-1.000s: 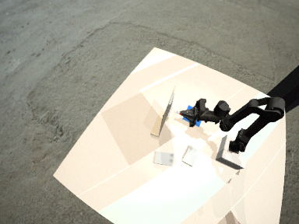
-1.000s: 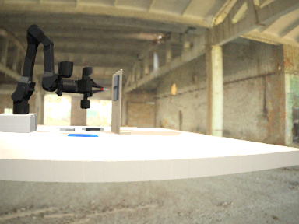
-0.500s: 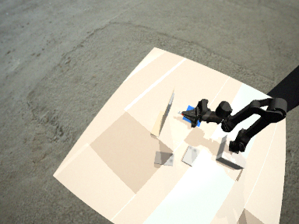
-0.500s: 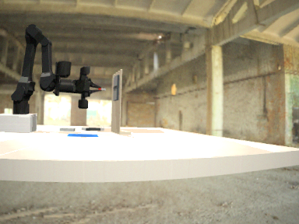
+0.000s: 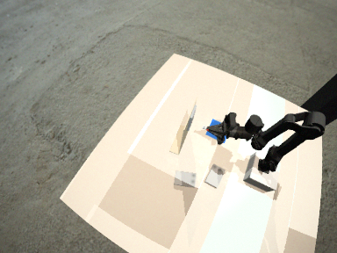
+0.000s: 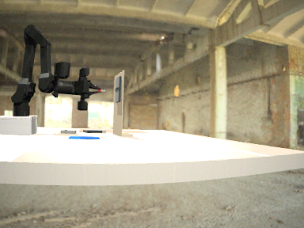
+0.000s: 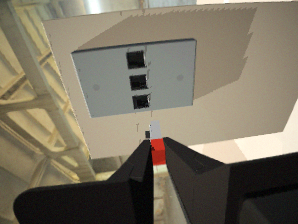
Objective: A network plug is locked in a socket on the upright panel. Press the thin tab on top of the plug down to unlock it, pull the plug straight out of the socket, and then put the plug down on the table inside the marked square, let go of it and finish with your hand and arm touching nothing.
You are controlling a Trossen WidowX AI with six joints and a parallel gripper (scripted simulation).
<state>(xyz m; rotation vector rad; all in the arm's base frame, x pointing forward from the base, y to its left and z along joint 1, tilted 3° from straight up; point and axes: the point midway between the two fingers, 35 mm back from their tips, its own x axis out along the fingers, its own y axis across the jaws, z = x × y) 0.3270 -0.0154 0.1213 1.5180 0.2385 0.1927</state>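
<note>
Fingers clamped tight on the plug (image 7: 158,148), red rear part pinched between the pads, pale front end poking out ahead toward the panel (image 7: 240,75). Gripper (image 7: 159,150) level in the side view, well above the table (image 6: 178,152), a short gap off the panel face. Plug out of the socket plate (image 7: 165,80); all three openings dark and vacant in the wrist view, plug tip apart from the plate, just below the lowest opening (image 7: 141,102) as framed.

Step in hand, by the look of it: carry the freed plug over to the blue square (image 6: 84,138) and set it down. Best done by keeping the squeeze firm, backing a little farther from the panel so the tip cannot catch the plate, then descending slowly onto the blue patch. In the top view, square (image 5: 214,124) mostly hidden under the gripper (image 5: 209,129), so little sideways travel needed, mainly a drop. Worth lowering until the plug nearly rests before releasing, then opening wide and lifting straight up, away from plug, table, panel and the flat grey pieces (image 5: 215,176) nearby. Risk: plug tipping or rolling out of the square if dropped from height.

Long axis of the plug horizontal, running along the gripper's reach, pale tip aimed at the panel, red end toward the wrist. Thin tab too small to make out.
</note>
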